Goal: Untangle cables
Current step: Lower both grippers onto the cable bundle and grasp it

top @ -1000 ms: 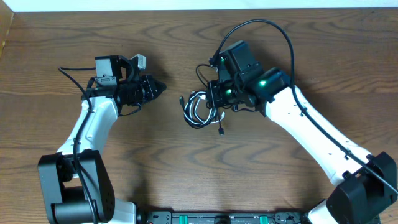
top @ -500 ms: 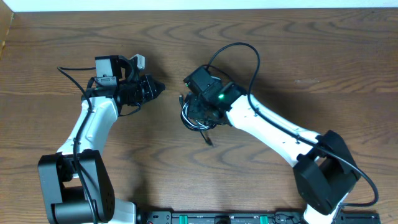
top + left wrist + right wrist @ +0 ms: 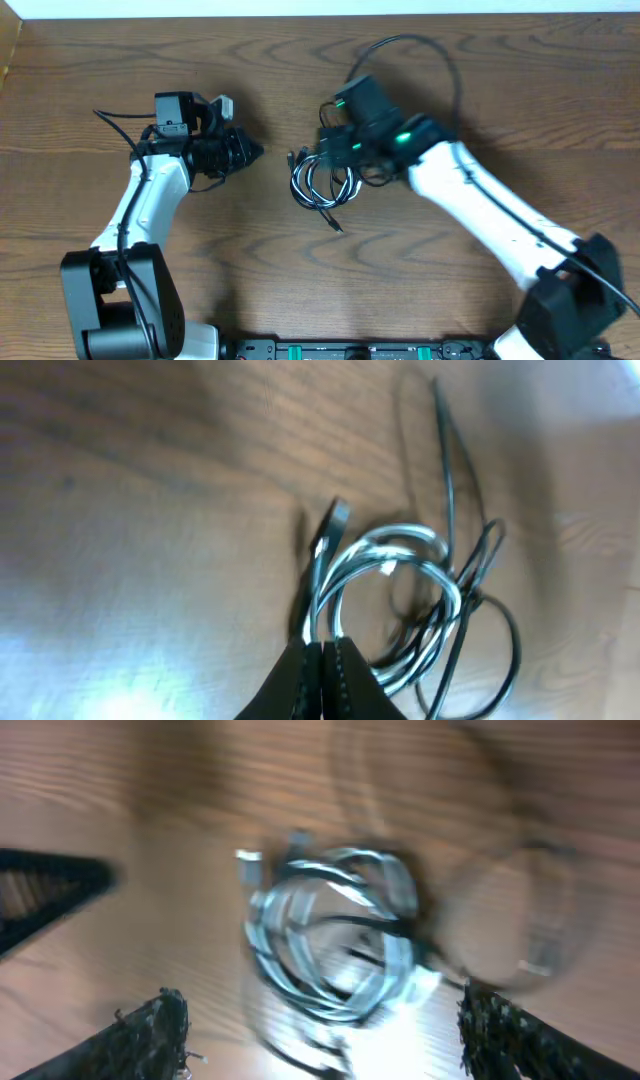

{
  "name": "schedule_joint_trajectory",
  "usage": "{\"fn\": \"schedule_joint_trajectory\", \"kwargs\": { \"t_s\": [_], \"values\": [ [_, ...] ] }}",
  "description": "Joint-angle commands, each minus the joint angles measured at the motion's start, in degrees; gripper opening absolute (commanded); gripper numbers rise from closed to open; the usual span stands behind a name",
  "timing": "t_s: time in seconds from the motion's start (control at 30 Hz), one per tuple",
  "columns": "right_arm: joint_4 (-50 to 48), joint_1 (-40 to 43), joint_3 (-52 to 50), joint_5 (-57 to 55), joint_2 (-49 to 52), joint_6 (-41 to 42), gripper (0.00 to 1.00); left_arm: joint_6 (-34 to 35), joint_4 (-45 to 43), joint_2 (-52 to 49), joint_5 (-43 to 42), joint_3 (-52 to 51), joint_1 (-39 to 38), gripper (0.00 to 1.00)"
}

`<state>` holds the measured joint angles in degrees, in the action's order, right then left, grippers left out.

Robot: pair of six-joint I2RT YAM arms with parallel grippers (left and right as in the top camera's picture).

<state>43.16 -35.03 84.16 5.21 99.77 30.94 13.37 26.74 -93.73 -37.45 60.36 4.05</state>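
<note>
The cables (image 3: 318, 185) lie on the table as one tangled coil, white loops wound together with a thin black cord. A black plug end (image 3: 338, 228) trails toward the front. My right gripper (image 3: 328, 152) hovers just behind the coil. In the right wrist view, which is blurred, the right gripper (image 3: 330, 1035) is open wide, with the coil (image 3: 330, 940) on the wood between and ahead of its fingers and nothing in its grip. My left gripper (image 3: 250, 152) stands left of the coil, shut and empty. In the left wrist view the left gripper's tips (image 3: 322, 680) point at the cables (image 3: 400, 600).
The brown wooden table (image 3: 200, 260) spreads all around. A thick black wire (image 3: 430, 50) arcs over the right arm. The tip of the left gripper (image 3: 50, 885) shows at the left edge of the right wrist view. A dark rail (image 3: 360, 350) runs along the front edge.
The right gripper has gone from shut to wide open and let go of the cables. Its arm swung left, then back right. The coil now lies loose, and the left arm barely moved.
</note>
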Motion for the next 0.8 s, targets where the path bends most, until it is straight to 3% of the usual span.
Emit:
{"fn": "schedule_joint_trajectory", "kwargs": {
  "t_s": [0.0, 0.17, 0.2, 0.23, 0.3, 0.33, 0.37, 0.4, 0.43, 0.47, 0.57, 0.77],
  "values": [
    [4.6, 4.6, 0.3, -0.1, 0.2, -7.8, 0.82, -2.7, 6.3, 4.0, 9.1, 6.5, -3.4, 0.08],
    [7.9, 8.5, 0.2, -0.2, 1.7, -14.0, 0.72, -2.6, 15.6, 4.1, 18.1, 13.3, -11.2, 0.08],
    [7.8, 8.9, 0.2, -0.4, 1.7, -14.3, 0.72, -2.6, 16.5, 4.1, 18.9, 14.3, -12.9, 0.08],
    [7.9, 9.2, 0.2, -0.4, 1.7, -14.3, 0.82, -2.2, 17.0, 4.1, 19.4, 14.9, -14.5, 0.08],
    [7.3, 9.7, 0.2, -0.2, 1.7, -14.4, 0.79, 0.2, 16.9, 4.1, 19.6, 15.5, -16.8, 0.09],
    [7.1, 9.8, 0.2, 0.5, 1.7, -15.5, 0.71, 1.8, 16.9, 4.1, 19.5, 15.6, -17.6, 0.09],
    [6.9, 9.9, 0.2, 1.0, 1.7, -18.3, 0.48, 3.4, 16.9, 4.1, 19.5, 15.6, -18.3, 0.09],
    [6.8, 9.9, 0.2, 1.1, 1.9, -21.1, 0.12, 4.7, 17.2, 4.1, 19.5, 15.6, -19.0, 0.09],
    [6.8, 9.9, 0.2, 1.1, 2.0, -23.1, 0.01, 5.0, 17.4, 3.9, 19.5, 15.6, -19.5, 0.09],
    [6.8, 9.9, 0.2, 1.2, 2.4, -25.6, 0.01, 5.0, 17.8, 3.4, 19.6, 15.6, -20.3, 0.09],
    [7.0, 9.9, 0.2, 3.0, 3.8, -30.4, 0.2, 5.2, 18.0, 1.8, 19.6, 15.6, -21.0, 0.09],
    [6.6, 9.9, 0.2, 12.7, 7.5, -40.3, 0.21, 9.4, 15.8, -3.9, 26.3, 15.6, -20.6, 0.09]
  ]
}}
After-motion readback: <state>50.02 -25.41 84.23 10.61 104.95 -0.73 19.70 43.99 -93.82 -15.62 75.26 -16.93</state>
